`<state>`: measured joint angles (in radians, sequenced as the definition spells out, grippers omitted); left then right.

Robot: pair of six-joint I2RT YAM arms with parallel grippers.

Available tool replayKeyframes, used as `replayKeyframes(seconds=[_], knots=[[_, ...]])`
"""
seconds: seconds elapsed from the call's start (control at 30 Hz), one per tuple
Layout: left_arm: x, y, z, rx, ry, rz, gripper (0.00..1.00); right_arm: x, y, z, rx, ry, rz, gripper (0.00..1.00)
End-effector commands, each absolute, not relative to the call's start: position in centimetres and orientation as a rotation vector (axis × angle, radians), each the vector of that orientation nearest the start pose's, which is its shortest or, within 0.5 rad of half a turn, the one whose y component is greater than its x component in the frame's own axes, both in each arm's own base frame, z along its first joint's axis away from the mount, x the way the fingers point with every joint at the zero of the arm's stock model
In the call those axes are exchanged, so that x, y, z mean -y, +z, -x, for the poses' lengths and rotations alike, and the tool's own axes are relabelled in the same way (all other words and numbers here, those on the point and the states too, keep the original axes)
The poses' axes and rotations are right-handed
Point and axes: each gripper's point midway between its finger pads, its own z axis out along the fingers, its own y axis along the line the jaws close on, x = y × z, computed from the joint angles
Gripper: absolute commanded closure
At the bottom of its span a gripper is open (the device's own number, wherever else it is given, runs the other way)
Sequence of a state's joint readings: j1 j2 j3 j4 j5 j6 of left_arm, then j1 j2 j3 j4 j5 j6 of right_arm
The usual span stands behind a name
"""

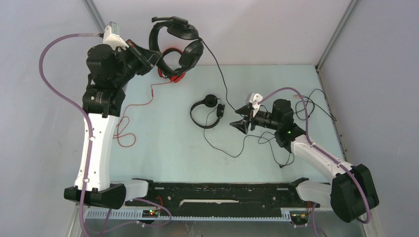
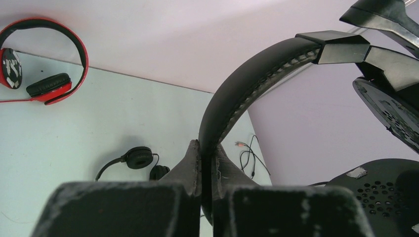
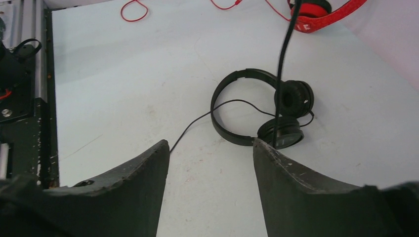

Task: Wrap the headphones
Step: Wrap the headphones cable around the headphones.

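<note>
Left gripper (image 1: 154, 55) clamped on the headband of big black headset (image 1: 191, 48), raised at upper centre. Right gripper (image 1: 240, 126) jaws apart, just right of small black headset (image 1: 203, 116) lying mid-frame on table (image 1: 168, 148). Red headset (image 1: 173, 75) on table, upper centre-left.

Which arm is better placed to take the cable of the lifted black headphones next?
Probably the right. The right gripper is open and empty beside that cable, while the left gripper is shut on the headband.
</note>
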<state>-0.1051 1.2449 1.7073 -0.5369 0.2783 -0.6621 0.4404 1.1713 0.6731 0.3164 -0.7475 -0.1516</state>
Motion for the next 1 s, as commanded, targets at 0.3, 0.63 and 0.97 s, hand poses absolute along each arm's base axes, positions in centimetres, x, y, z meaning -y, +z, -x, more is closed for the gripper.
replayKeyframes(seconds=[0.3,0.63,0.97], knots=[[12.0,50.7,-33.1,-1.623,-0.887,0.170,1.00,-26.7,22.9,-31.4,-1.316,0.705,1.081,0.29],[12.1,52.3,-31.4,-1.579,-0.908,0.147,1.00,-27.2,21.2,-31.0,-1.387,0.765,1.017,0.74],[13.0,53.2,-30.5,-1.559,-0.986,0.121,1.00,-26.4,20.1,-31.3,-1.417,0.744,1.025,0.67]])
